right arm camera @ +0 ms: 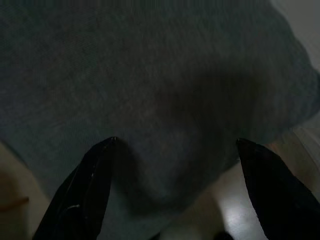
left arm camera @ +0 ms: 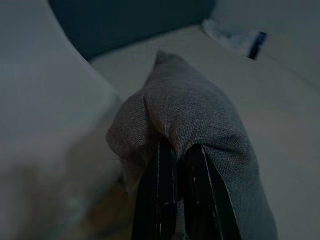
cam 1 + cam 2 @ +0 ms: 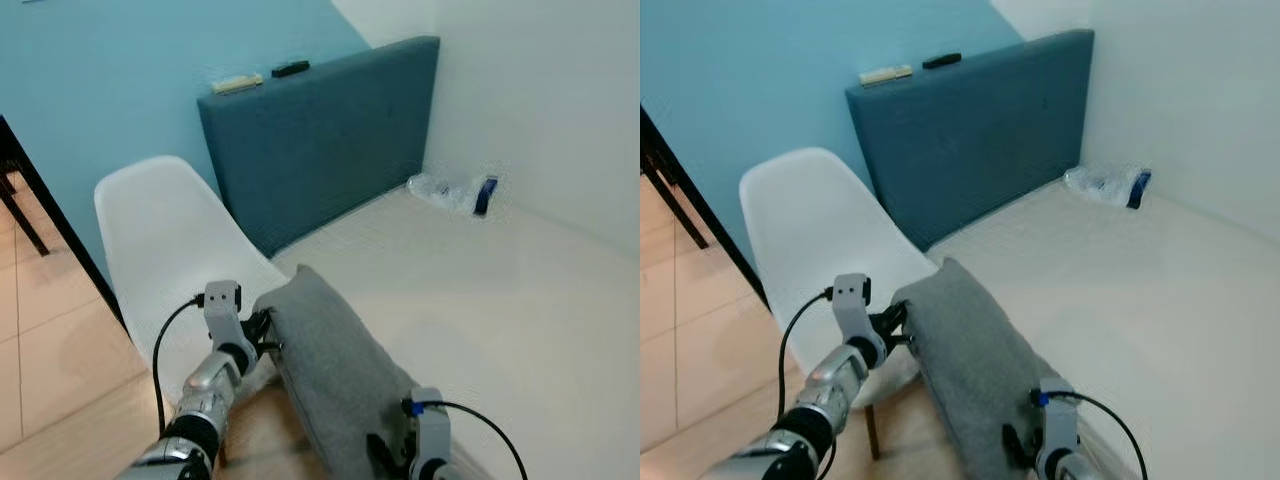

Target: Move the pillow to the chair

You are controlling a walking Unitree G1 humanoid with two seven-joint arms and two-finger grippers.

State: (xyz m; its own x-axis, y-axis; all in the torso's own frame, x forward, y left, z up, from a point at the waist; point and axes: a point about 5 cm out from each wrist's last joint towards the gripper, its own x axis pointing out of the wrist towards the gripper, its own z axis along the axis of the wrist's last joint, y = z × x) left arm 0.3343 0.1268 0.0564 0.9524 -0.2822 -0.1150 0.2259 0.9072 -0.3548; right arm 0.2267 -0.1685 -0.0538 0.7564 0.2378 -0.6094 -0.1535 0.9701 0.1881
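Note:
A grey pillow (image 3: 335,370) hangs lengthwise between my two grippers, over the near corner of the bed and beside the white shell chair (image 3: 160,230). My left gripper (image 3: 265,335) is shut on the pillow's left edge; in the left wrist view its gripper (image 2: 180,150) pinches a fold of grey fabric. My right gripper (image 3: 385,455) is at the pillow's near right side. In the right wrist view this gripper (image 1: 172,145) is spread wide, its fingertips (image 1: 102,150) just short of the pillow (image 1: 165,75). The chair seat lies just left of the pillow and below it.
A cream mattress (image 3: 500,300) runs to the right, with a blue headboard (image 3: 320,150) behind it. A black remote (image 3: 290,68) and a beige object (image 3: 237,84) rest on the headboard. A clear plastic bag (image 3: 455,192) lies by the wall. A dark furniture frame (image 3: 40,190) stands left.

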